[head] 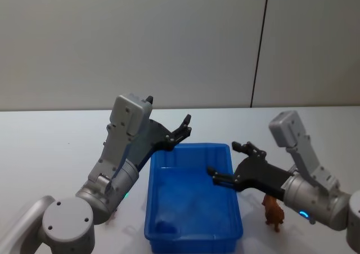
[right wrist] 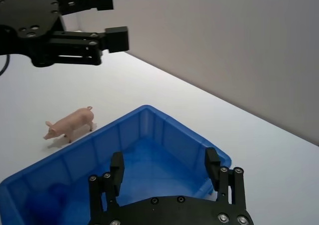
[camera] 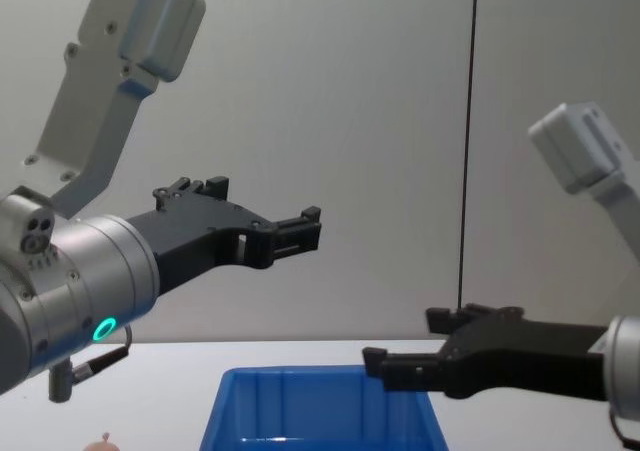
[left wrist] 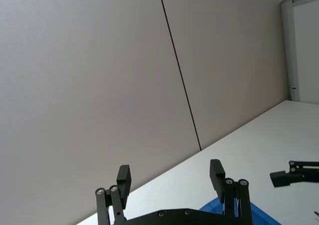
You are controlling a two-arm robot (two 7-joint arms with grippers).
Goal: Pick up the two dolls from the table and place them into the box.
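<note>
1. The pink doll (right wrist: 70, 125), a small pig figure, is being seen standing on the table (head: 56, 147) just beside the left wall of the box (right wrist: 107, 140). It is apart from the box and is being touched by nothing, so its pick is not yet done.
2. The left gripper (head: 183, 129) is being held raised above the box's far left corner and pointed out toward the room wall. Its jaws are being held spread wide, with nothing between them.
3. The box is being seen at the middle of the table, close to the near edge. No doll can be made out inside it, though a darker patch by its near left corner cannot be identified.
4. The right gripper (head: 225, 161) is being held low over the box's right rim, reaching in from the right. Its jaws are released and nothing is being carried.
5. The brown doll (head: 274, 212) is being seen upright on the table just right of the box, toward the near edge and close under the right arm. It is not being gripped.
6. The task is being judged as hardly begun. Both dolls are on the table outside the box, so both picks and both placements are being counted as left to do.
</note>
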